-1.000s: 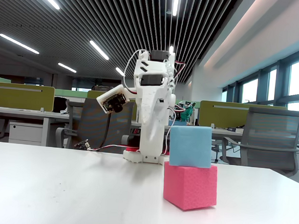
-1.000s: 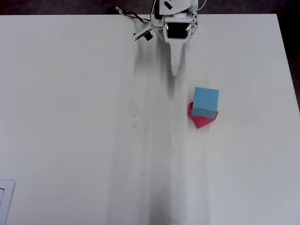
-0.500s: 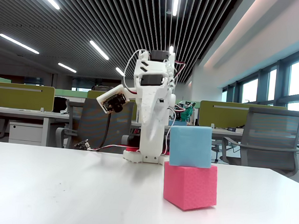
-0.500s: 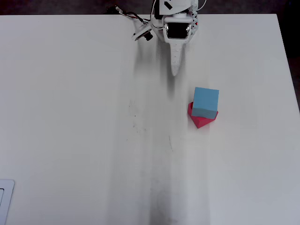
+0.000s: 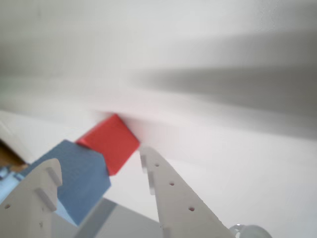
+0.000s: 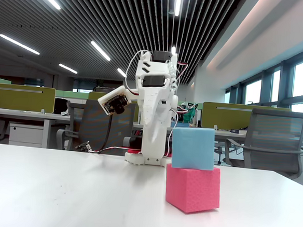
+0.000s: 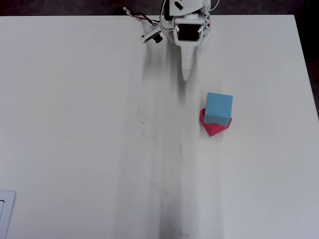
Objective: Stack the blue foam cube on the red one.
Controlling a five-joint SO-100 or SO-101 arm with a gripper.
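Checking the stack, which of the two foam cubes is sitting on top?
The blue foam cube; it rests on the pink-red cube, which sits on the table.

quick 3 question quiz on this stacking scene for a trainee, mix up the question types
1. True or false: the blue foam cube rests on top of the red one.
2. Multiple choice: in the overhead view, the hand is (A) gripping the blue foam cube, (B) clear of the stack, near the arm's base, (C) pressing on the red one.
3. Short answer: seen from above, are the two cubes squarely aligned?

Key
1. True.
2. B.
3. No. The blue foam cube sits turned relative to the red one, whose corners stick out beneath it on the table.
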